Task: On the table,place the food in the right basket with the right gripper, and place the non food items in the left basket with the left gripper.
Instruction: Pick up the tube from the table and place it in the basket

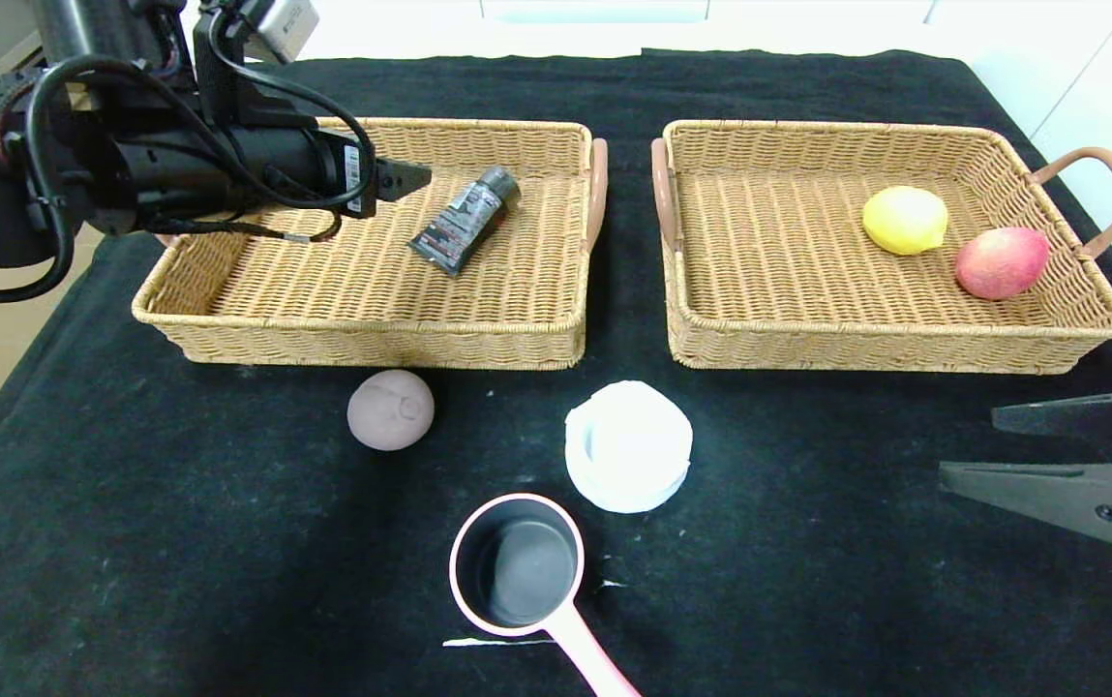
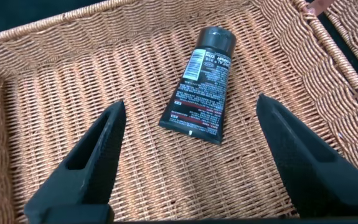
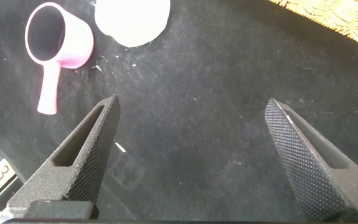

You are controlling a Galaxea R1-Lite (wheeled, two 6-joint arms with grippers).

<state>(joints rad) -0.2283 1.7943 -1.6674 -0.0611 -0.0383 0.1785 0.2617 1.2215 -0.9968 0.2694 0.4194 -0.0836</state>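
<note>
My black tube (image 1: 465,221) lies flat in the left basket (image 1: 362,329). Lemon (image 1: 904,220) and peach (image 1: 1001,261) sit in the right basket (image 1: 885,344). Mauve ball (image 1: 390,409), white dish (image 1: 628,445) and pink pan (image 1: 517,573) rest on the table (image 1: 178,542).

wide bare cloth at lower left and lower right; mid-frame, the mauve ball (image 1: 390,409), white dish (image 1: 628,458) and pink pan (image 1: 520,573) crowd the centre path.
</note>
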